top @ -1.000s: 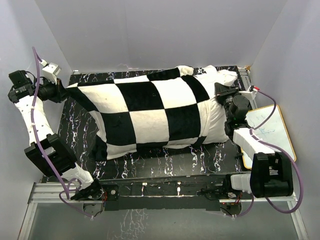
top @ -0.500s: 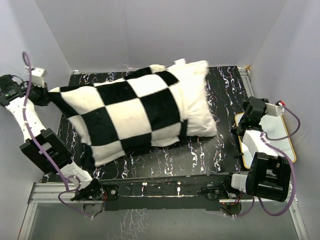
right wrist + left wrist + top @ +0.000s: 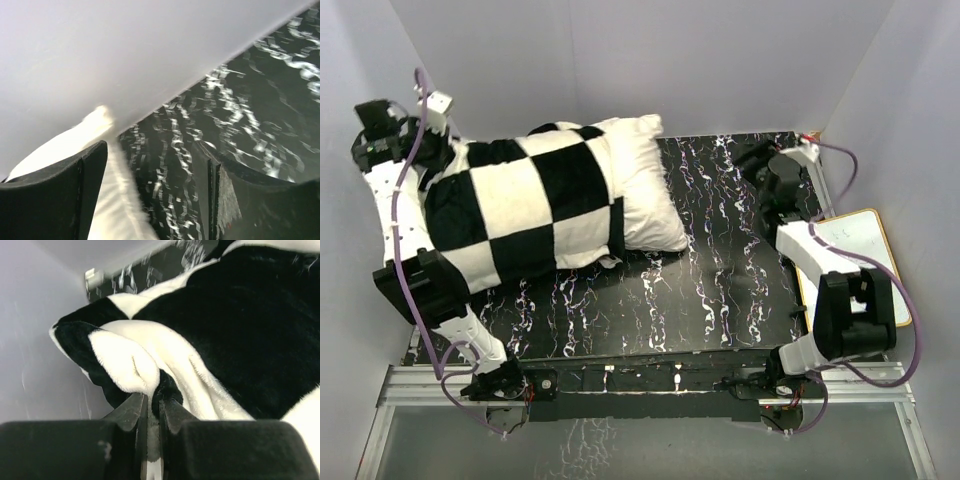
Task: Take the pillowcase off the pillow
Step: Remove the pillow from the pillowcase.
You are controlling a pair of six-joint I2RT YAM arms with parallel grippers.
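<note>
Pillow (image 3: 645,195): long axis left-right, bare end rightward.
Left gripper (image 3: 152,401): pinching pillowcase (image 3: 520,215).
Right gripper (image 3: 152,157): spread, right of pillow.

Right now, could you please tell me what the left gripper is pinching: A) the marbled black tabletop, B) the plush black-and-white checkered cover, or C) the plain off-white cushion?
B: the left wrist view shows the left gripper shut on a fold of the plush black-and-white checkered cover.

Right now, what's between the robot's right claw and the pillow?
Nothing but bare black marbled table lies between the open right gripper and the pillow, as the top view shows.
</note>
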